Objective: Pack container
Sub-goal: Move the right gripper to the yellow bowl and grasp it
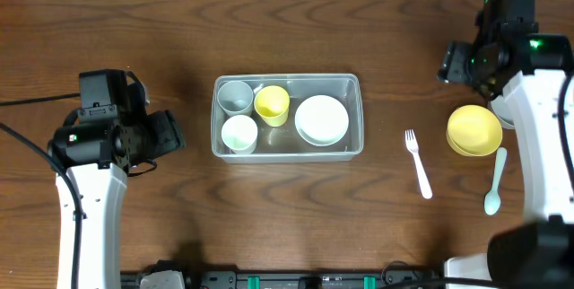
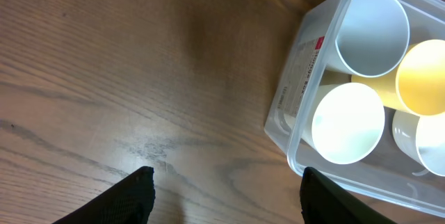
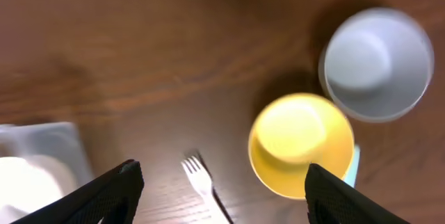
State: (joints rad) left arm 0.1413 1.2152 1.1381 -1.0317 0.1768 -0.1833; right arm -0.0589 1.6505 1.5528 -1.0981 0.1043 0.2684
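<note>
While the left gripper (image 2: 228,182) is hovering with fingers spread and empty, the container (image 2: 300,71) is sitting just ahead to its right, holding a yellow cup (image 2: 424,78). The right gripper (image 3: 222,175) is likewise gaping empty, a fork (image 3: 199,171) lying on the table below, a yellow bowl (image 3: 302,144) just ahead.

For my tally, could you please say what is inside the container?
The container holds a grey cup, yellow cup, white cup and white bowl; anything beneath them is hidden.
</note>
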